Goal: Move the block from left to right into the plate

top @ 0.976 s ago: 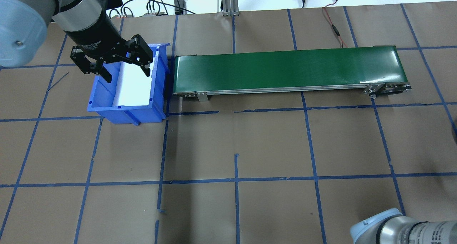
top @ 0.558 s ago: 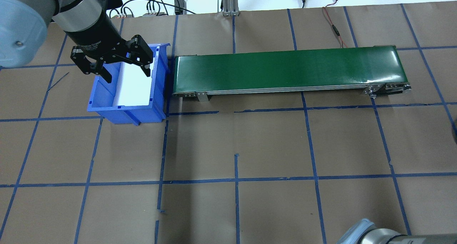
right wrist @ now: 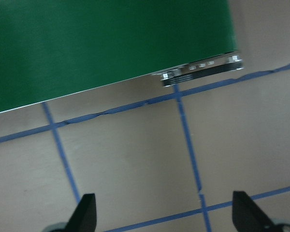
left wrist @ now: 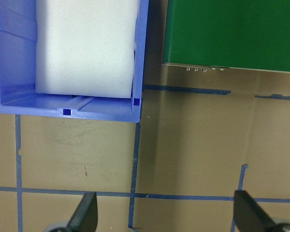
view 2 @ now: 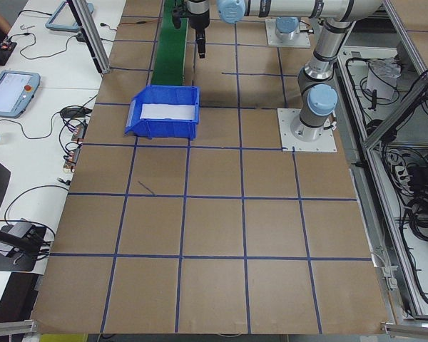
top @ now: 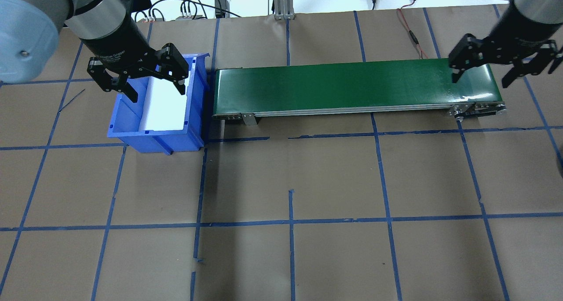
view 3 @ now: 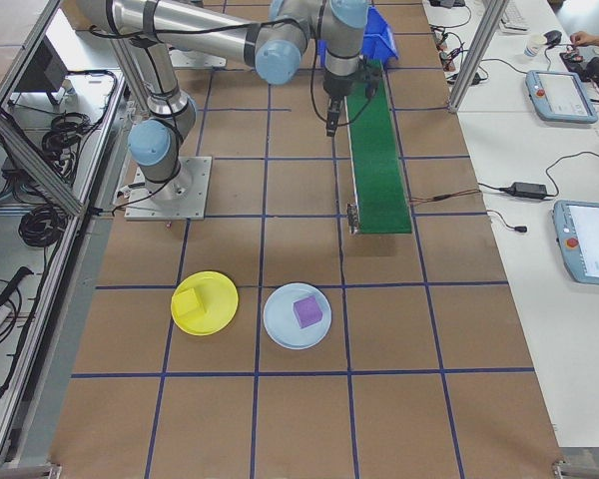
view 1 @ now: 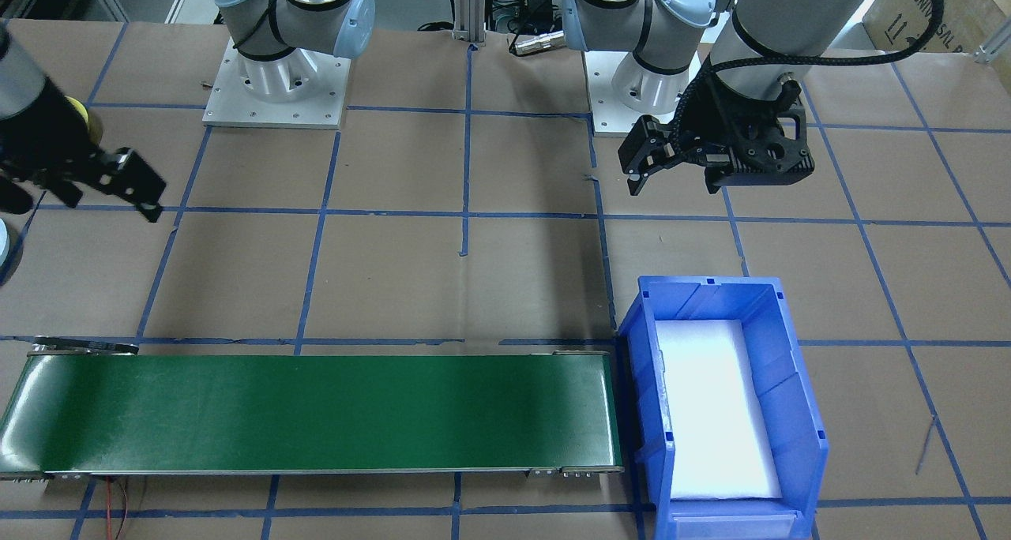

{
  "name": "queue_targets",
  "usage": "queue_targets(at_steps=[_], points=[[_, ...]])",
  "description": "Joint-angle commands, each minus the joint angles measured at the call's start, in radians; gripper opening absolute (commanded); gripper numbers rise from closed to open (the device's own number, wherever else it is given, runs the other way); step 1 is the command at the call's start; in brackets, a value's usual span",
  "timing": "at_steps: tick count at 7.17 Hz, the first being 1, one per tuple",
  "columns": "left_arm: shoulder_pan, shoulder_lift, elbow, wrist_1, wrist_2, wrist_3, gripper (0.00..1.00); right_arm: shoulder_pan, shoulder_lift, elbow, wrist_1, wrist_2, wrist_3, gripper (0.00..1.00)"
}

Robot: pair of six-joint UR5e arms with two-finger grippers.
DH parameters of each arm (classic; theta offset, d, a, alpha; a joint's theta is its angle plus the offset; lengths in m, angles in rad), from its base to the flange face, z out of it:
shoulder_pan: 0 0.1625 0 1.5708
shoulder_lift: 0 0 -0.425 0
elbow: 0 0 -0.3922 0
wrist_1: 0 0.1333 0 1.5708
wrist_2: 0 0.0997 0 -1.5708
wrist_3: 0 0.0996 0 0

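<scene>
The left gripper (top: 140, 80) hangs above bare table just beside a blue bin (top: 193, 111), its two black fingers spread wide and holding nothing. The bin holds only a white foam liner (top: 165, 109); no block shows inside. Just beyond the bin, toward the robot's right, a long green conveyor belt (top: 352, 85) runs across the table, its surface bare. The bin butts against the belt's end, probably so that blocks can be lifted out and sent along it.

At the belt's far end the right gripper (top: 501, 67) is moving quickly, fingers likewise wide apart and empty. Its wrist camera looks down on the belt's end and taped brown table (right wrist: 135, 159).

Well away from both grippers, near the table end on the robot's right, the side view shows the yellow plate (view 3: 205, 302) with a yellow block (view 3: 191, 303) resting on it. Just beside it sits a pale blue plate (view 3: 297, 315) holding a purple block (view 3: 307, 311). Judging from this, the move may already be finished.
</scene>
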Motion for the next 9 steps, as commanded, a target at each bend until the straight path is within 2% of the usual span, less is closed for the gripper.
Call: queue_targets(at_steps=[1,2,3,4,6,9], points=[[0.0,-0.001,-0.009,0.0,0.003,0.002,1.0,0.209,-0.087,-0.007,0.101,0.007,0.141,1.0],[0.0,-0.001,-0.006,0.0,0.011,0.005,1.0,0.202,-0.1,-0.033,0.103,0.007,0.142,1.0],[0.0,-0.001,-0.006,0.0,0.011,0.005,1.0,0.205,-0.081,-0.1,0.167,0.008,0.14,1.0],[0.0,-0.001,-0.006,0.0,0.011,0.006,1.0,0.205,-0.06,-0.119,0.191,0.01,0.128,1.0],[0.0,0.0,-0.006,0.0,0.011,0.009,1.0,0.205,-0.048,-0.124,0.189,0.013,0.051,1.0],[0.0,0.0,-0.006,0.008,0.013,0.011,1.0,0.202,-0.048,-0.141,0.185,0.022,0.048,1.0]])
